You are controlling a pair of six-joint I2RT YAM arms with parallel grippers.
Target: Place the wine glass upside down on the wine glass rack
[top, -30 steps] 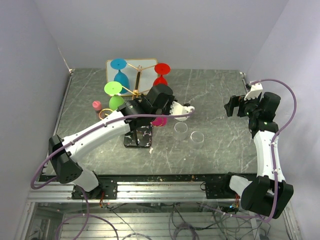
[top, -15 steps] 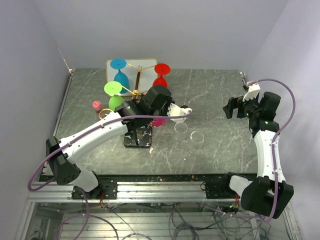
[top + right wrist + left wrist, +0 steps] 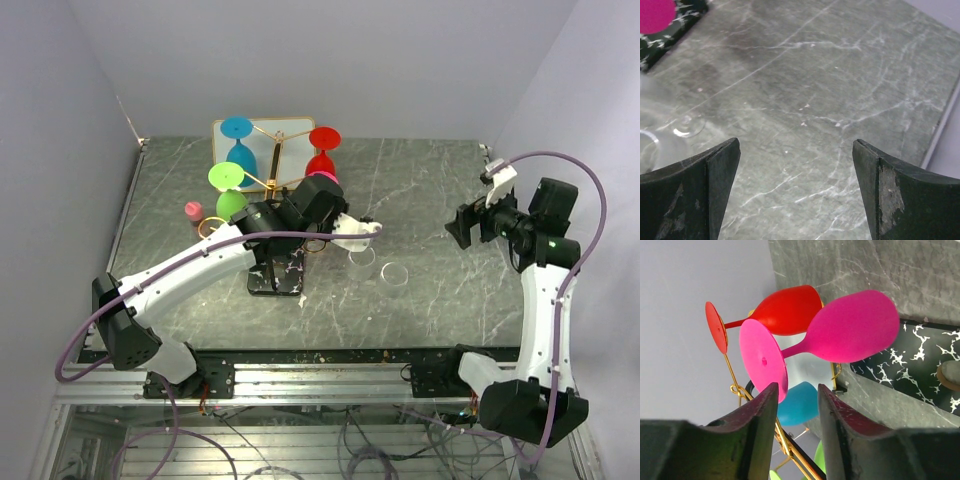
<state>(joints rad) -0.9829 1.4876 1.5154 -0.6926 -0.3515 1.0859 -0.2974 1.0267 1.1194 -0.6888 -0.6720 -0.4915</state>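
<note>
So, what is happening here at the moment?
The left fingers stand apart at the rack, close to the foot of a pink glass that hangs upside down there beside a red one. They grip nothing. The right fingers are open too, over the table, away from the rack. Clear glassware sits in between.

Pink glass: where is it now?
Left wrist view, centre: pink glass hangs on the rack beside the red glass, just beyond the open left hand.
</note>
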